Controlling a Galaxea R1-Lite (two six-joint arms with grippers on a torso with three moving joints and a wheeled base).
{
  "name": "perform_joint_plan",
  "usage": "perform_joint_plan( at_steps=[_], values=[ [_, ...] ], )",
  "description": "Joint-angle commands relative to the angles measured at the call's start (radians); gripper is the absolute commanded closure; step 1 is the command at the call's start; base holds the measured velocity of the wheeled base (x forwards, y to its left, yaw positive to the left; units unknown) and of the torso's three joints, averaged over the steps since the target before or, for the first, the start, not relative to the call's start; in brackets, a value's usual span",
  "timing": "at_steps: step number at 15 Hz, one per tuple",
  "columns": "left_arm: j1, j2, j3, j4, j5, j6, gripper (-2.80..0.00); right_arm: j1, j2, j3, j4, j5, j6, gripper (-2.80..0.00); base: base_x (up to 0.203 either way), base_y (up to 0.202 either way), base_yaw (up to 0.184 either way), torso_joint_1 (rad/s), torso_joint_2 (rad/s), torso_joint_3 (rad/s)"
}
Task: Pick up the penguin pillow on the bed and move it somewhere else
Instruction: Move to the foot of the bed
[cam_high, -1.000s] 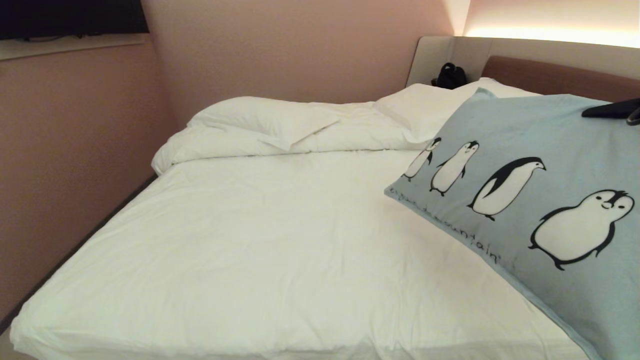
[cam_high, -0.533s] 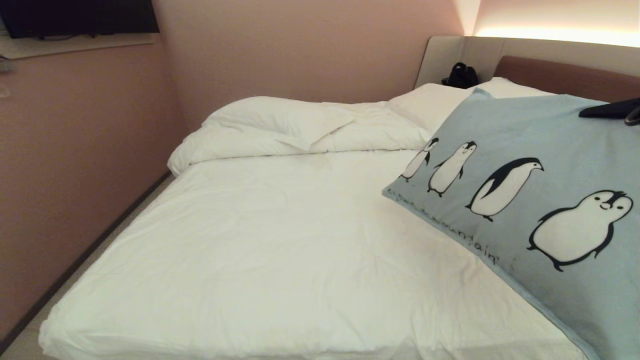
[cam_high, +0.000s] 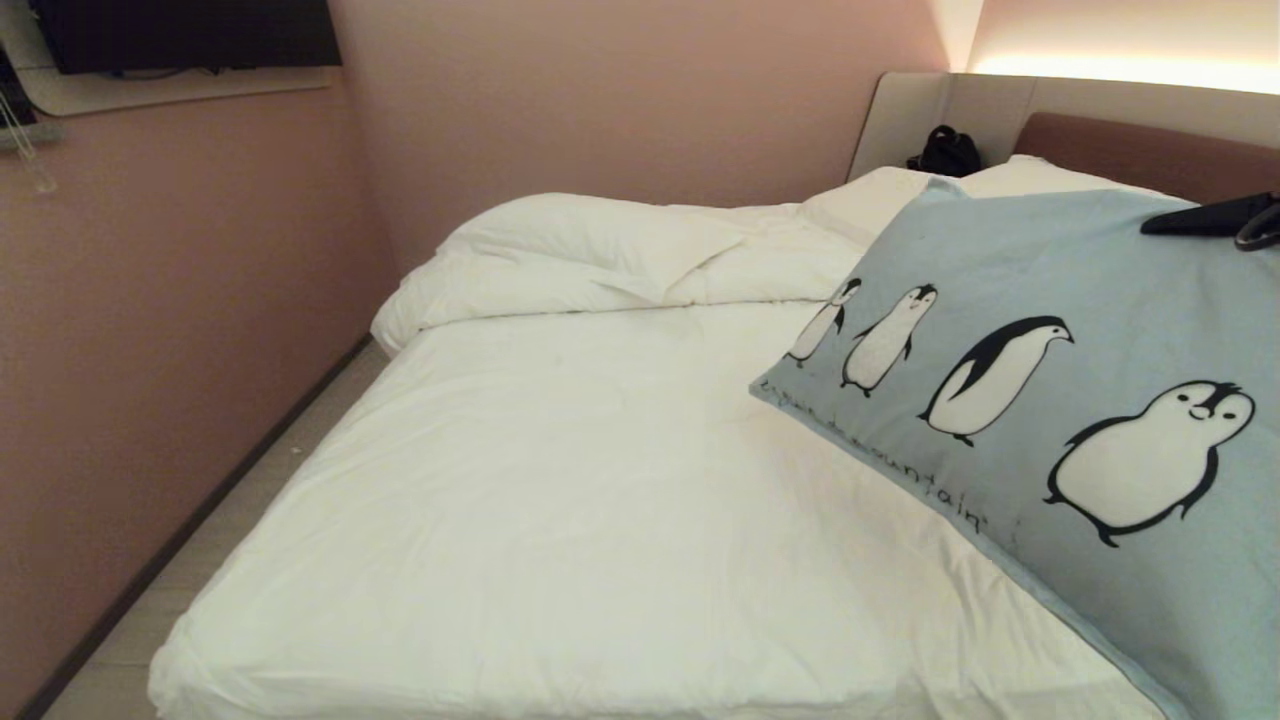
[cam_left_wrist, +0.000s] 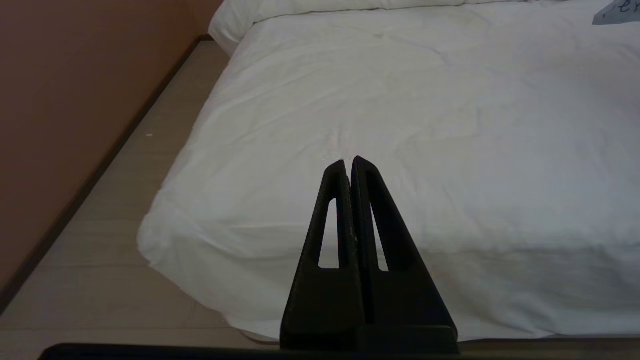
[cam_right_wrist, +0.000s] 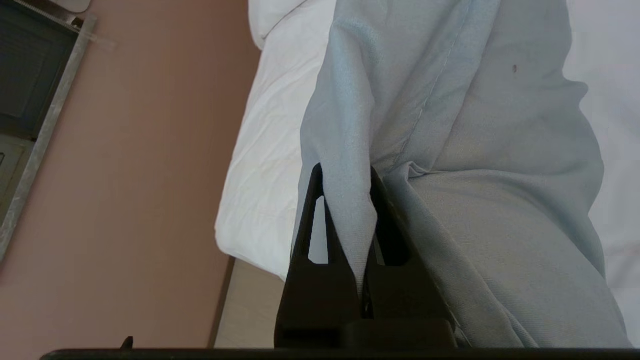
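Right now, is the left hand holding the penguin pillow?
No, the left hand is shut on nothing over the bed; the right hand pinches the penguin pillow.

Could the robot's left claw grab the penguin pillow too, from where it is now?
Probably not yet. The left claw is shut and hangs near the bed's foot, with bare sheet ahead. The penguin pillow, pinched in the right claw, is far across.

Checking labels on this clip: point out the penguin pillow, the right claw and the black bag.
penguin pillow (cam_high: 1050, 290): head view, plain blue cloth above the penguins.
right claw (cam_right_wrist: 345, 175): right wrist view, between its tips, pinching pillow cloth.
black bag (cam_high: 948, 153): head view, its middle.
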Motion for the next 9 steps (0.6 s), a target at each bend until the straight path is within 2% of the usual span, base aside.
perform_joint_plan(
  at_steps=[1, 4, 7, 9],
  values=[
    [0.001, 0.000, 0.000, -0.001, 0.000, 0.000, 0.00, 0.015, -0.002, 0.000, 0.002, 0.004, 0.003, 0.00, 0.000, 0.192, 0.001, 0.005, 0.00, -0.001],
    [0.000, 0.000, 0.000, -0.001, 0.000, 0.000, 0.00, 0.057, 0.000, -0.001, 0.000, -0.033, 0.003, 0.00, 0.000, 0.158, 0.001, 0.003, 0.01, 0.005],
    [0.000, 0.000, 0.000, 0.001, 0.000, -0.004, 0.00, 0.143, -0.002, -0.004, -0.006, -0.133, 0.003, 0.00, 0.000, 0.000, 0.000, 0.000, 0.00, 0.000],
    [0.000, 0.000, 0.000, 0.001, 0.000, -0.004, 0.00, 0.160, -0.002, -0.004, -0.015, -0.156, 0.006, 0.00, 0.000, 0.000, 0.000, 0.000, 0.00, 0.000]
  ],
)
